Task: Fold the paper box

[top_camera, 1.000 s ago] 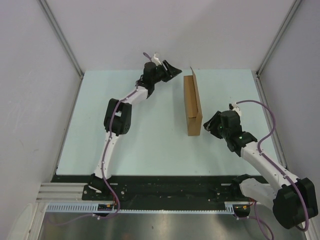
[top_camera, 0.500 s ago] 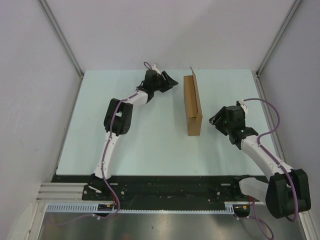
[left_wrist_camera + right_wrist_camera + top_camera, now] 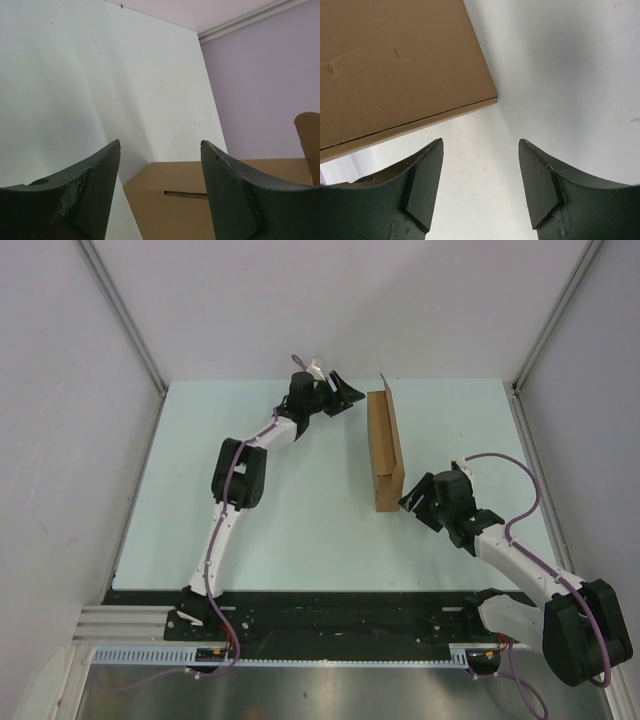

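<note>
The paper box stands mid-right on the table, flap upright, with the left pincer at its far end and the right pincer at its near corner, both spread and empty, so an uneven push could slide or tip it.

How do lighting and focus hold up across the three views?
Top external: even, diffuse light, paper box sharp, no glare. Left wrist: left gripper dark, slightly soft. Right wrist: box edge crisp, soft shadow on the table beneath.
</note>
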`<action>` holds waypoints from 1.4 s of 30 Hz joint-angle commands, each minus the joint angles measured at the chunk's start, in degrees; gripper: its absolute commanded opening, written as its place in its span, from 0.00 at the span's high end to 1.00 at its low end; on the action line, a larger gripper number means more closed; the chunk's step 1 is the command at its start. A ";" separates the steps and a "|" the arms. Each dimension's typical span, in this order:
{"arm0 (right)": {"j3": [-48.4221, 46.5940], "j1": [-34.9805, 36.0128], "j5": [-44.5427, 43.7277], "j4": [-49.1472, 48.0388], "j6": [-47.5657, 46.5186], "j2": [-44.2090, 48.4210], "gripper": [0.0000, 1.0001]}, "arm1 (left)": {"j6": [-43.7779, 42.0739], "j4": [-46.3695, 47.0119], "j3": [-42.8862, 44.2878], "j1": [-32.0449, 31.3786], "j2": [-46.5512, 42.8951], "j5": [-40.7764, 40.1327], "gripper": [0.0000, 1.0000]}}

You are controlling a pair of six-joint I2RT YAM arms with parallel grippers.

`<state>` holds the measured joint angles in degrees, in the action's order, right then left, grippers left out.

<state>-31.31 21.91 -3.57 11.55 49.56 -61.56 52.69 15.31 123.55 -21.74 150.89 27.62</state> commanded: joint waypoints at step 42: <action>-11.31 -0.38 -15.49 11.65 -10.36 14.10 0.30 | 0.85 24.00 -53.58 -1.02 -32.14 -5.09 0.29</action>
<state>-35.83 20.82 -12.71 20.84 43.62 -49.34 58.98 41.34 73.52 -22.68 128.81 28.99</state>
